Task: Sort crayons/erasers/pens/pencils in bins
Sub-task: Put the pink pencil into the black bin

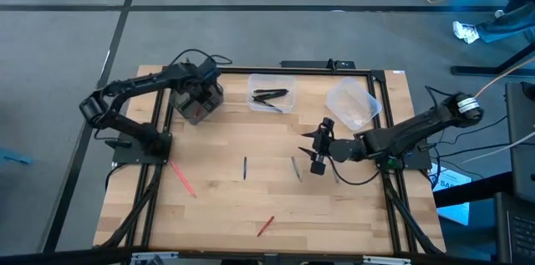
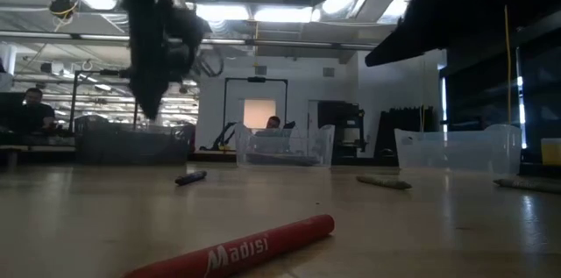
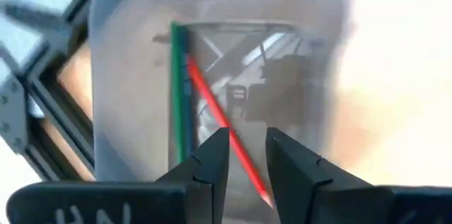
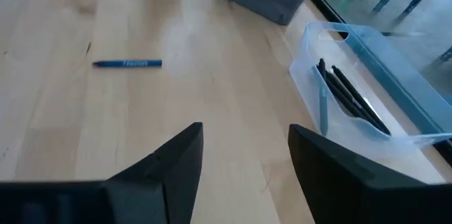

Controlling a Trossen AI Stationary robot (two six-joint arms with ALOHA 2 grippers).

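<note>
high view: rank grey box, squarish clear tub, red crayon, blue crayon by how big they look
1. squarish clear tub and grey box: look about alike, not ranked.
2. red crayon.
3. blue crayon, about as long but thinner.

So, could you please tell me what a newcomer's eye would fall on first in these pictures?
Probably the left gripper, fingers slightly apart and empty, poised over the opaque grey box at the table's far left, where a green stick and a red stick lie. Next, the open right gripper above mid-table, near the clear squarish plastic tub holding black pens. Low down, a red crayon fills the foreground.
</note>
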